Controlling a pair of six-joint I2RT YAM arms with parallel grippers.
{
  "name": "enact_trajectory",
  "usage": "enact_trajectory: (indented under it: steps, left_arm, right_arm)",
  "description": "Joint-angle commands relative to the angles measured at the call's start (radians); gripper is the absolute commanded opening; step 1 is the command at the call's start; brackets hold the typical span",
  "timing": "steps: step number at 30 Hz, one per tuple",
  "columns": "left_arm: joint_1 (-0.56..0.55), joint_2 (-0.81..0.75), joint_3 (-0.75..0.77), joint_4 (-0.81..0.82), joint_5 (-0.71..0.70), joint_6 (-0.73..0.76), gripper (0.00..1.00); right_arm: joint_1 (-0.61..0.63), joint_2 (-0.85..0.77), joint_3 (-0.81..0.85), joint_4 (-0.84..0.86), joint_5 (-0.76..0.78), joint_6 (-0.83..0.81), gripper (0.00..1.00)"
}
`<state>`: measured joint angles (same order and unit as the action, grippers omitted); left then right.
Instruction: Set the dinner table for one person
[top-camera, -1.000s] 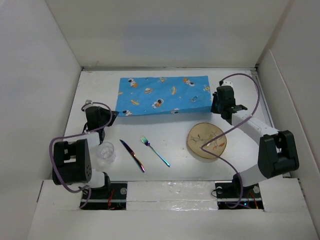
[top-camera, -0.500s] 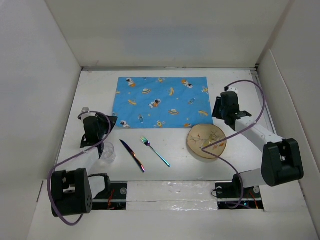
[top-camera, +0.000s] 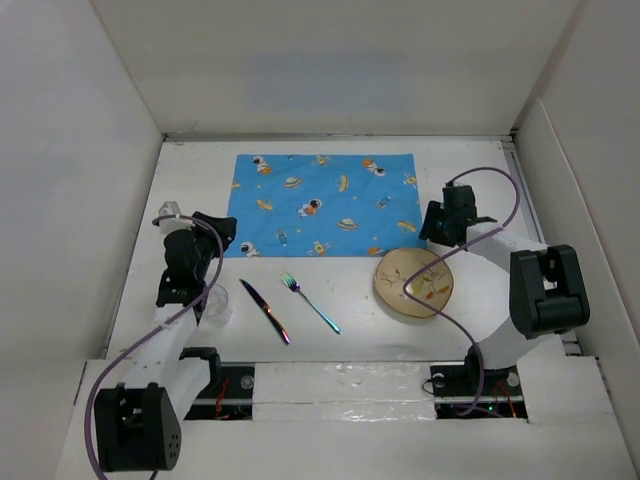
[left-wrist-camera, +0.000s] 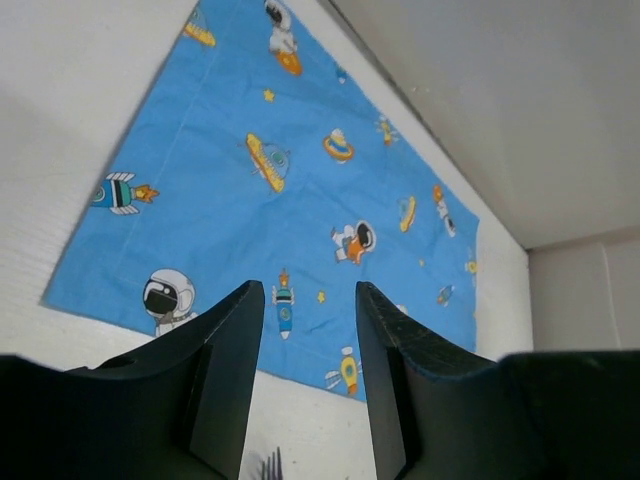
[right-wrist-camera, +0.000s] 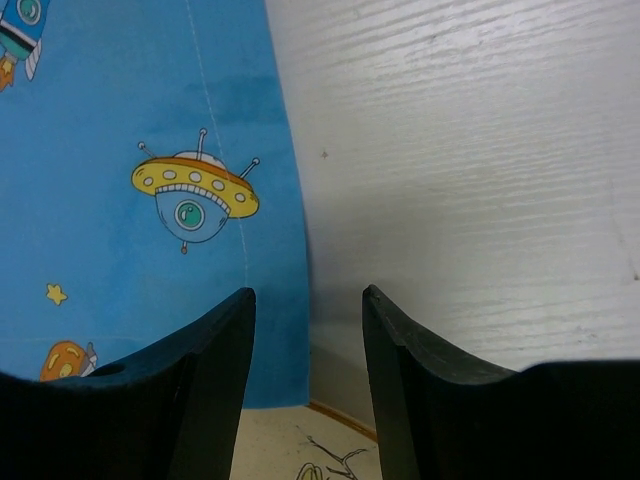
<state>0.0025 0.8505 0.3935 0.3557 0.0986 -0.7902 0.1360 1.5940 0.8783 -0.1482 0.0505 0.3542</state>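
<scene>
The dinner table, a wide matte white top, fills the floor of the white-walled cell, and a blue placemat printed with astronauts and planets lies flat on its far half. The left gripper hangs above the mat's near left corner, its black fingers spread apart with nothing between them. The right gripper is low over the mat's right edge, also parted and empty, with blue cloth under one finger and bare white wood under the other. A round tan plate sits just beside the mat's near right corner. A fork and a knife, both iridescent, lie slanted on the near tabletop, and a clear glass stands left of the knife.
</scene>
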Motion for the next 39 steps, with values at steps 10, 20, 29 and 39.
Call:
enact_trajectory:
  steps: [10,20,29,39]
  left_arm:
    - [-0.32,0.347,0.194,-0.027,-0.29,0.164,0.49]
    - [-0.32,0.43,0.22,-0.052,-0.303,0.287,0.53]
    - [-0.299,0.487,0.211,-0.009,-0.159,0.286,0.54]
    - [-0.289,0.495,0.177,-0.015,-0.22,0.272,0.51]
  right_arm:
    - [-0.087,0.018,0.021,0.003,-0.271,-0.006,0.56]
    - [-0.105,0.092,0.068,-0.067,-0.416,-0.003,0.59]
    - [-0.134,0.1,0.053,0.074,-0.436,0.101,0.07]
    - [-0.144,0.187,0.212,-0.062,-0.265,0.028,0.03]
